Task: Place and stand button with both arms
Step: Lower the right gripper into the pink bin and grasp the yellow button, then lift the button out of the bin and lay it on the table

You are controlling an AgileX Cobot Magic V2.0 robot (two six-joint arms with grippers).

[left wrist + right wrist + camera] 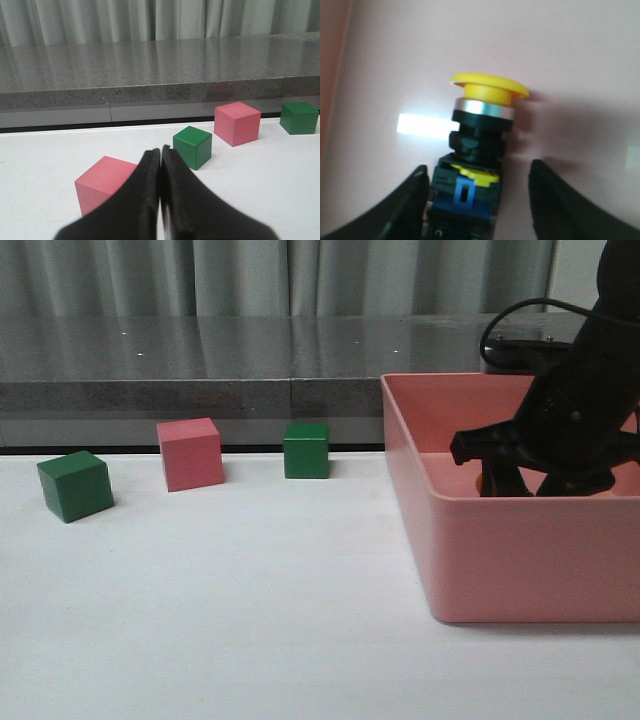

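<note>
Now the right tool (479, 200) reaches into the pink bin (500, 560) for the button (482, 130).

Its fingers are spread, one on either side of the button's blue-and-black base, and I cannot tell whether they touch it; the yellow cap points away from the tool, the button apparently lying on the bin floor. This looks like the pick-up step: next, the fingers should close squarely on the base, then lift. Away from the bin, the left tool (161, 200) is pressed together and empty, with cubes (192, 146) on the worktop (250, 620) beyond its tips. From the front, the bin wall and arm hide the button almost entirely.
</note>
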